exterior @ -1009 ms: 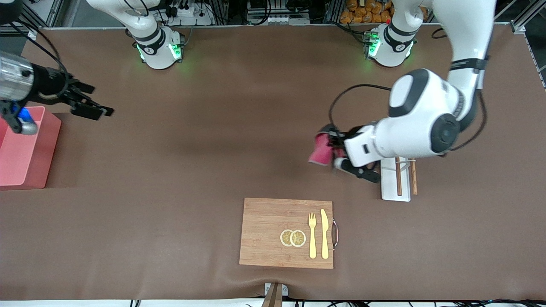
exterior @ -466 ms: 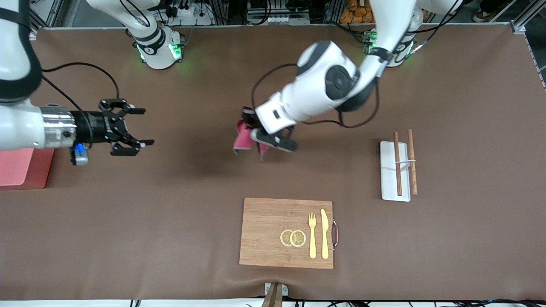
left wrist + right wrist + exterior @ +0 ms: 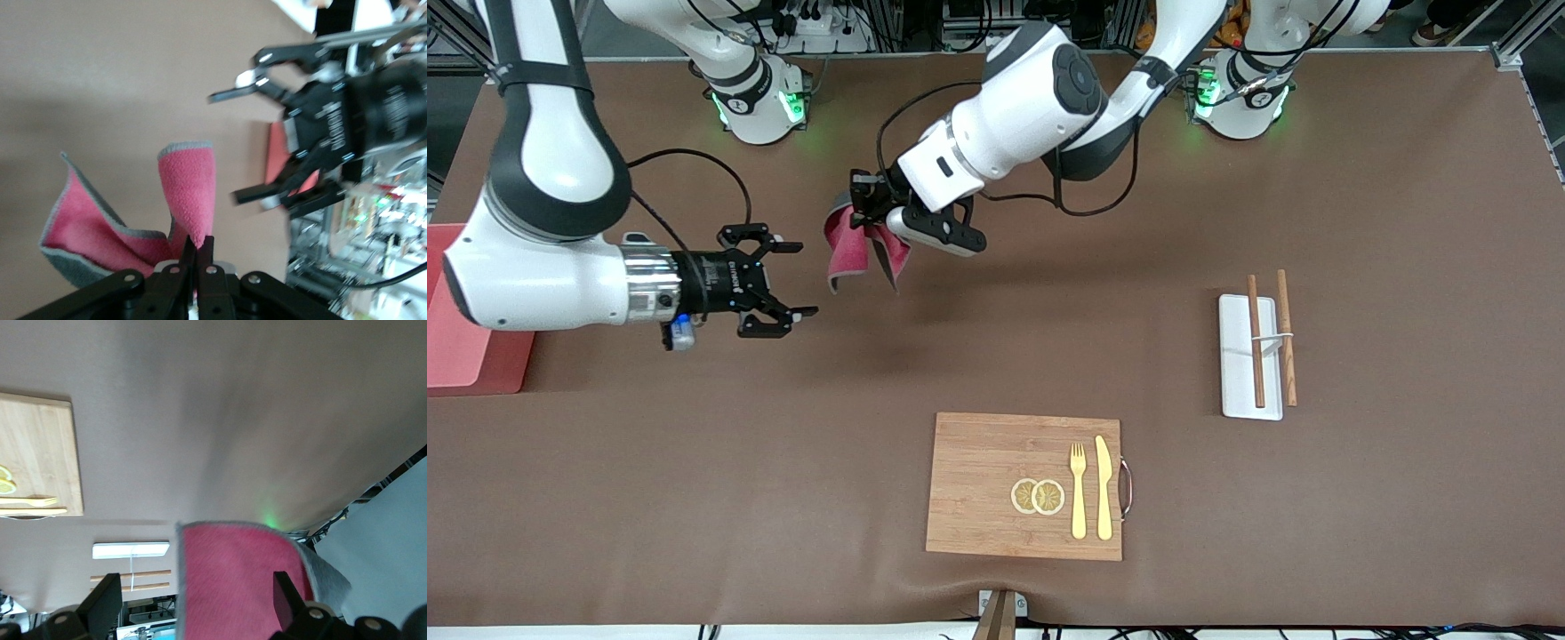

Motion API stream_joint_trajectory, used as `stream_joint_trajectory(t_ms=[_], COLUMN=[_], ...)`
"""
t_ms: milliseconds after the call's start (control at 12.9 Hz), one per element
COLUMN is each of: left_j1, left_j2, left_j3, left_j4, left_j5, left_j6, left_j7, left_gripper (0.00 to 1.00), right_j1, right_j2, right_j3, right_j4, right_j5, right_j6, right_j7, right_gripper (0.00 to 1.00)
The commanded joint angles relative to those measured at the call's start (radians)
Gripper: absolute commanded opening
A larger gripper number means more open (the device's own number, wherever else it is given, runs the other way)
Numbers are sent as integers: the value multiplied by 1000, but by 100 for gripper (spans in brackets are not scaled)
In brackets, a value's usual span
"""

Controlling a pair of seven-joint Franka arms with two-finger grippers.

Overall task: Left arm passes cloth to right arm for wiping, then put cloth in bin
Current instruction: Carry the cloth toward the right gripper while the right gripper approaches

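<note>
My left gripper (image 3: 860,212) pinches the cloth (image 3: 849,251) above the bench (image 3: 1049,338); my right gripper (image 3: 781,280), fingers spread, hovers just beside it. No legible writing.

Glossy white arms (image 3: 534,267), black joint bands, black cables, green-lit bases (image 3: 760,102)

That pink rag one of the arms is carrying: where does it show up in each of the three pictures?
Front view: the cloth hangs from the left gripper, in the air over bare table, close to the open right gripper.
Left wrist view: the cloth is pinched between shut fingers, the right gripper facing it.
Right wrist view: the cloth fills the space between that gripper's open fingers.
Shared landmark: the cloth's grey edge.
</note>
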State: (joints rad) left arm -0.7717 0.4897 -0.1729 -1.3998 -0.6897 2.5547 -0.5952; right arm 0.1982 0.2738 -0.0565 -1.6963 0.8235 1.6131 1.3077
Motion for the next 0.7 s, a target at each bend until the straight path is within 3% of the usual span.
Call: stream_joint_trajectory(t_ms=[0,310,388,466,543,621], left_j1=[-14,-1,-1,0,-1,-1], left_j2=[-14,-34,-34,-33,-33,-33], left_j3=[6,7,7,7,7,9], left_j4=[7,5,5,5,4,4], left_j5=[-17,-21,-19,-17,-11,-7], left_j6=[50,50,50,50,50,50], left_j7=[-102,-114,-112,-112,-110,-106], left_gripper=[0,0,0,0,0,0], right_j1=[38,53,49,50,52,58], right_j2=[-41,-85,-85,-85,-84,-85], right_j3=[-5,-5,-5,-5,-5,-6], right_j4=[-45,-45,-43,-42,-39,-36], right_j5=[23,51,68,80,92,92], right_j6=[-18,-131,-139,-139,-136,-134], right_j7=[18,25,24,18,15,15], right_gripper=[100,100,76,36,6,0])
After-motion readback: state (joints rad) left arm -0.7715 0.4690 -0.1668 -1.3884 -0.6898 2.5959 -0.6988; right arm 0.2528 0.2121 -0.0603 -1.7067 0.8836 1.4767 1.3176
